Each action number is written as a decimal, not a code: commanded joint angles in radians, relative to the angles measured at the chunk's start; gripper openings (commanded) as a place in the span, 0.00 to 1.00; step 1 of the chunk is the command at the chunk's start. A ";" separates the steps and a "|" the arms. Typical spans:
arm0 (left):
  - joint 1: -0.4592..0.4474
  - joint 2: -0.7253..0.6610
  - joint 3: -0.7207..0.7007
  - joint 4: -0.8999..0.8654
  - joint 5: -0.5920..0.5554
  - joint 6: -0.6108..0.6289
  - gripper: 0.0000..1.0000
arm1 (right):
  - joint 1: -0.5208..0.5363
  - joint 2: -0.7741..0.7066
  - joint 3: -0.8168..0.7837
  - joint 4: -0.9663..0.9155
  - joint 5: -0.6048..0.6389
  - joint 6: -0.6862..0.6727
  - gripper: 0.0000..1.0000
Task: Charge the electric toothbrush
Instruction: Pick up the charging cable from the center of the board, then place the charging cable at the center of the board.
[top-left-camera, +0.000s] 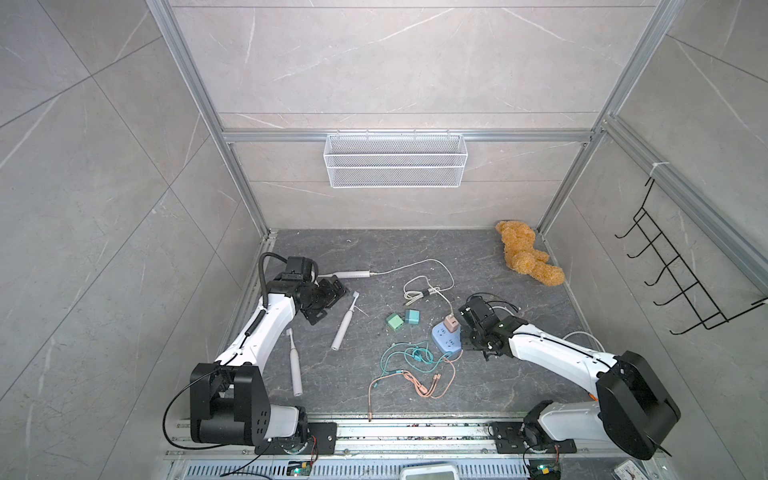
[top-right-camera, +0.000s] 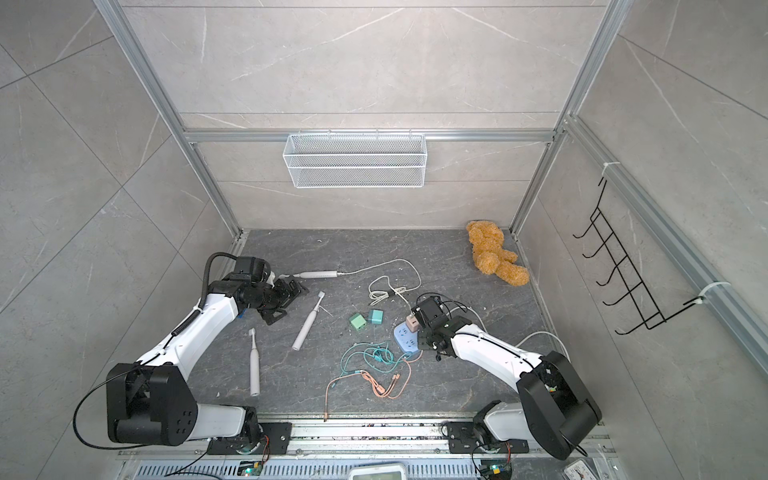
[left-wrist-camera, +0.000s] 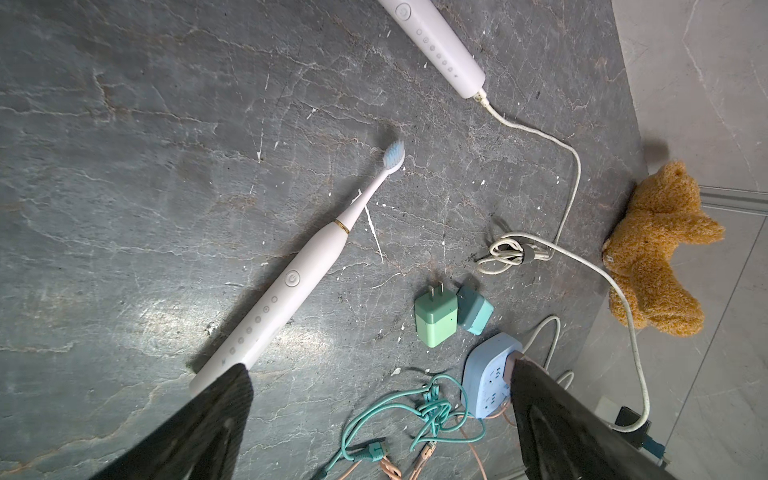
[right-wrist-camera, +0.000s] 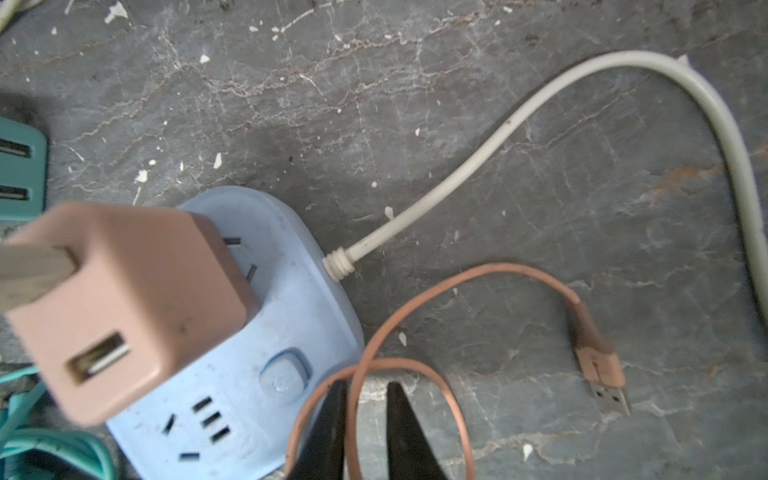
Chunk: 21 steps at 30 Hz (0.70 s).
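Crowding right pincer (right-wrist-camera: 366, 386), nearly together astride pink cable (right-wrist-camera: 594, 353), grip unclear: power strip (right-wrist-camera: 291, 316), charger (right-wrist-camera: 137, 299); left pincer (left-wrist-camera: 380, 365) apart.

No words, brand names or numbers can be read anywhere; only signs show. The strip (right-wrist-camera: 291, 316) carries a power symbol, a circle with a short stroke, on its oval button (right-wrist-camera: 284, 374), just beside the adapter (right-wrist-camera: 124, 299) plugged into it. In the left wrist view, the toothbrush (left-wrist-camera: 316, 253) lying nearer the strip has the same power symbol on its round button (left-wrist-camera: 292, 278), with a row of small marks along the handle, too small to read. The corded toothbrush (left-wrist-camera: 436, 45), farther from the strip, bears a ringed button (left-wrist-camera: 402, 10) and a like row of marks, also unreadable.
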 joint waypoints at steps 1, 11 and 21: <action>-0.001 -0.004 0.000 0.025 0.027 0.025 0.99 | -0.004 -0.045 0.005 -0.035 0.006 -0.005 0.09; -0.001 -0.007 -0.008 0.064 0.113 -0.010 0.98 | 0.061 -0.285 0.119 -0.161 0.023 -0.112 0.00; 0.050 -0.071 -0.028 0.084 0.120 -0.017 0.97 | 0.527 -0.371 0.227 0.017 0.010 -0.246 0.00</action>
